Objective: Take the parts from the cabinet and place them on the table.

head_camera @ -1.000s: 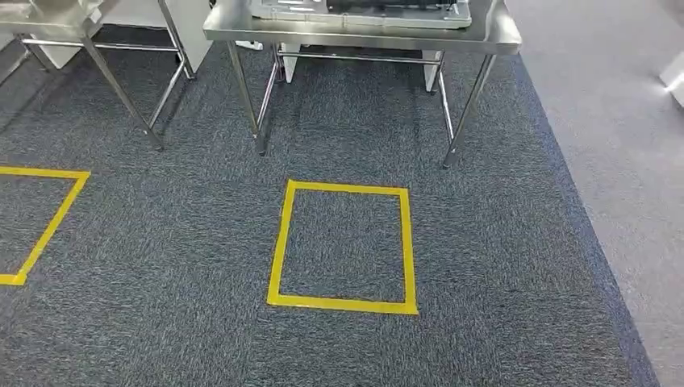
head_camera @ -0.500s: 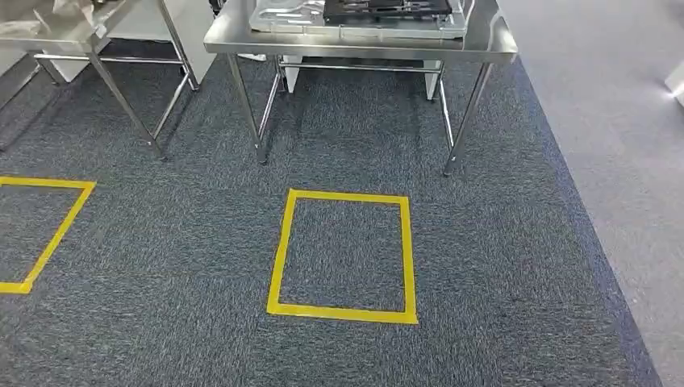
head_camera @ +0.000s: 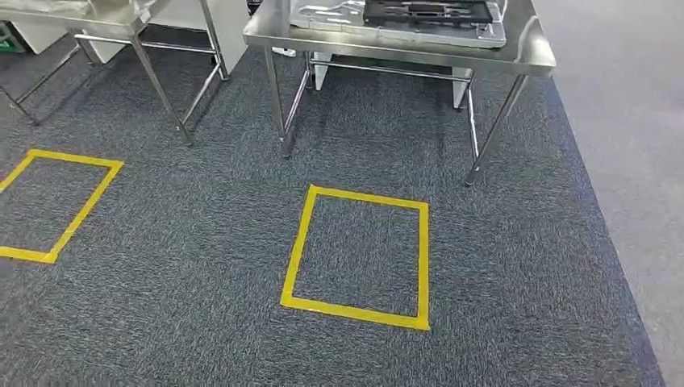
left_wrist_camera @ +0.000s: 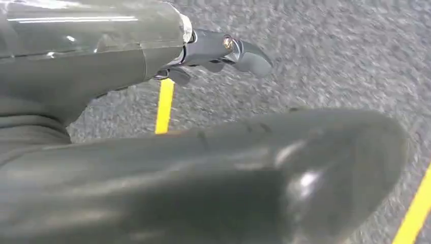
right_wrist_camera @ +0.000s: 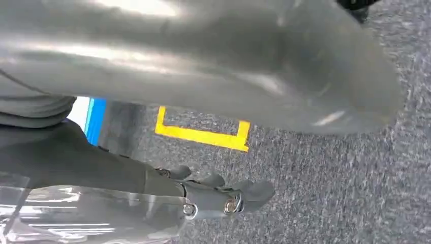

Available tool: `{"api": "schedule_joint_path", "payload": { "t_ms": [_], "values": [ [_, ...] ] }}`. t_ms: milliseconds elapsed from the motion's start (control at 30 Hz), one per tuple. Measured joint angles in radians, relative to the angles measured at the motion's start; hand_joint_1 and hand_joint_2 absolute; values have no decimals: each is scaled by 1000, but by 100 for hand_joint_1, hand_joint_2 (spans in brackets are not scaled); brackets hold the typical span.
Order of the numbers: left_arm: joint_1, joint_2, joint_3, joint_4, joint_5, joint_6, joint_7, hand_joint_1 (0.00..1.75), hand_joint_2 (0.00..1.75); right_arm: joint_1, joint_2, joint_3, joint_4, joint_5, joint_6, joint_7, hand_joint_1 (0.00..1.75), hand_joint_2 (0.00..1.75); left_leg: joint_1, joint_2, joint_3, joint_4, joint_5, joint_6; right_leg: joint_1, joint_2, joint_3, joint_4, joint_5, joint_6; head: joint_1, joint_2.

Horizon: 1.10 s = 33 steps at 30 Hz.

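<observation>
A steel table [head_camera: 528, 52] is being seen ahead on dark carpet [head_camera: 202, 242], with a grey tray [head_camera: 323, 14] and a black frame part [head_camera: 427, 11] lying on it. A yellow tape square [head_camera: 358, 247] is marked in front. Left hand [left_wrist_camera: 223, 48] and right hand [right_wrist_camera: 223, 198] are hanging over carpet, fingers straight-ish, nothing being held.

the head view looks forward and down from high up at the carpet floor [head_camera: 202, 266], a yellow tape square [head_camera: 357, 250] and the steel surface [head_camera: 401, 44] farther ahead. each wrist view sits close behind its own robot hand, left [left_wrist_camera: 223, 51] and right [right_wrist_camera: 223, 198], facing the floor. all three share carpet and yellow tape.
</observation>
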Motion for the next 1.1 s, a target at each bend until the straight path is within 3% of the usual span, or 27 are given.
{"api": "schedule_joint_path", "payload": {
  "t_ms": [33, 67, 100, 133, 167, 200, 233, 267, 300, 333, 367, 433, 467, 500, 533, 567, 600, 633, 667, 700, 767, 800, 833, 867, 933, 1100],
  "values": [
    [0, 1, 0, 0, 0, 0, 0, 0, 0, 1, 0, 4, 0, 2, 2, 0, 0, 0, 1, -8, -5, 0, 4, 5, -2, 24, -32, 65, -44, 4, 0, 0],
    [-1, 1, 0, 0, 0, 0, 0, 0, 0, 2, 0, 8, 0, 3, 3, 0, 0, 0, 0, -17, -10, 0, 5, 7, -4, 36, -74, 154, -89, 6, 0, 0],
    [-1, 1, 0, 0, 0, 0, 0, 0, 0, 3, 0, 10, 0, 4, 4, 0, 0, 0, -2, -27, -14, 1, 6, 8, -4, 40, -114, 236, -120, 8, 0, 0],
    [1, 1, 0, 0, 0, 0, 0, 0, 0, 4, 0, 11, 0, 5, 5, 0, 0, 0, -4, -38, -15, 1, 6, 7, -3, 42, -137, 281, -128, 7, 0, 0],
    [4, 1, 0, 0, 0, 0, 0, 0, 0, 6, 0, 11, 0, 5, 6, 0, 0, 0, -5, -50, -14, 1, 7, 7, -3, 43, -136, 275, -108, 5, 0, 0],
    [5, 1, 0, 0, 0, 0, 0, 0, 0, 8, -1, 12, 0, 5, 6, 0, 0, 0, -7, -63, -12, 1, 7, 7, -2, 45, -112, 223, -68, 1, 0, 0],
    [5, 0, 0, 0, 0, 0, 0, 0, 0, 8, -2, 13, 0, 5, 6, 0, 0, 0, -9, -75, -9, 1, 7, 7, 0, 53, -71, 133, -15, -7, 0, 0],
    [5, 0, 0, 0, 0, -2, 0, 0, 0, 8, -3, 14, 0, 6, 6, 0, 0, 0, -10, -86, -7, 1, 7, 6, 4, 79, -26, 33, 35, -17, 0, 0],
    [4, -6, 0, 0, 0, -2, 0, 0, 0, 10, -7, 16, 0, 13, 5, 0, 0, 0, -8, -93, -10, 1, 7, 4, 5, 130, -2, -27, 43, -31, 0, 0],
    [1, -6, 0, 0, 0, -2, 0, 0, 0, 10, -8, 21, 0, 25, 5, 1, 0, 0, -13, -102, -13, 6, 6, -2, 4, 130, 2, -43, 40, -32, 0, 0],
    [0, -6, 0, 0, 0, -2, 0, 0, 0, 10, -9, 29, 0, 38, 5, 3, 0, 0, -7, -110, -18, 5, 9, -9, 8, 118, 0, -41, 40, -31, 0, 0],
    [3, -5, 0, 0, -1, -3, 0, 0, 0, 7, -11, 45, 0, 63, 6, 11, 0, 0, -3, -131, -21, -3, 13, -23, 12, 99, 4, -47, 41, -39, 0, 0],
    [4, -4, 0, 0, -2, -3, 0, 0, 0, 8, -10, 54, 0, 80, 8, 16, 0, 0, -9, -136, -20, -1, 11, -29, -6, 87, 12, -68, 50, -46, 0, 0],
    [5, -2, 0, 0, -4, -4, 1, 0, 0, 9, -11, 66, 0, 99, 10, 22, 0, 0, -11, -97, -30, 21, -4, -32, -2, 73, 20, -78, 52, -48, 0, 0],
    [3, -2, 0, 0, -6, -4, 2, 0, 0, 12, -11, 77, 0, 110, 12, 23, 0, 0, -9, -67, -59, 77, -40, -34, -2, 61, 23, -80, 52, -52, -1, 0],
    [0, -2, 0, 0, -6, -4, 4, 0, 0, 15, -12, 87, 0, 115, 12, 28, 0, 0, -5, -50, -101, 158, -80, -39, 0, 46, 23, -79, 49, -56, -1, 0],
    [0, -2, 0, 0, -7, -4, 5, 0, 0, 16, -12, 93, 0, 118, 13, 31, 0, 0, -2, -41, -143, 240, -113, -43, 2, 31, 24, -77, 46, -57, 0, 0],
    [1, -2, 0, 0, -6, -4, 8, 0, 0, 16, -12, 98, 0, 119, 13, 33, 0, 0, 2, -38, -173, 295, -125, -48, 3, 19, 24, -76, 42, -58, 0, 0],
    [4, -2, 0, 0, -4, -4, 12, 0, 0, 16, -13, 103, 0, 118, 11, 38, 0, 0, 5, -34, -182, 307, -116, -51, 2, 8, 25, -73, 38, -56, -1, 0],
    [5, -1, 0, 0, 2, -3, 15, 0, 0, 15, -13, 105, 0, 113, 10, 42, 0, 0, 8, -29, -166, 270, -84, -54, 2, -3, 28, -70, 34, -54, -1, 0],
    [5, 5, 0, 0, 6, -1, 22, 0, 0, 14, -13, 105, 0, 100, 5, 48, 0, 0, 12, -8, -82, 106, 5, -57, -1, -26, 39, -62, 19, -46, -1, 0],
    [5, 6, 1, 0, 9, 0, 23, 0, 0, 15, -13, 104, 0, 91, 3, 50, 0, 0, 11, 35, -48, 37, 26, -55, 2, -35, 43, -55, 10, -39, 0, 0],
    [1, 7, 3, 0, 13, 2, 28, 0, 0, 16, -20, 102, 0, 77, -3, 54, 0, 0, 1, 61, -45, 31, 6, -46, 10, -45, 42, -48, 3, -33, -1, 0],
    [0, 9, 5, 0, 15, 3, 30, 0, 0, 15, -21, 99, 0, 65, -10, 57, 0, 0, 1, 46, -47, 31, 11, -32, 13, -52, 42, -45, -1, -28, 0, 0],
    [3, 15, 11, 0, 21, 5, 47, 0, 0, 10, -26, 80, 0, 30, -28, 64, 0, 0, 0, 31, -53, 34, 8, -25, 14, -67, 45, -47, -2, -20, 0, 0],
    [4, 15, 13, 0, 21, 5, 49, 0, 0, 9, -26, 79, 0, 27, -29, 65, 0, 0, -1, 28, -54, 34, 8, -23, 14, -69, 45, -48, -2, -19, 0, 0]
  ]
}}
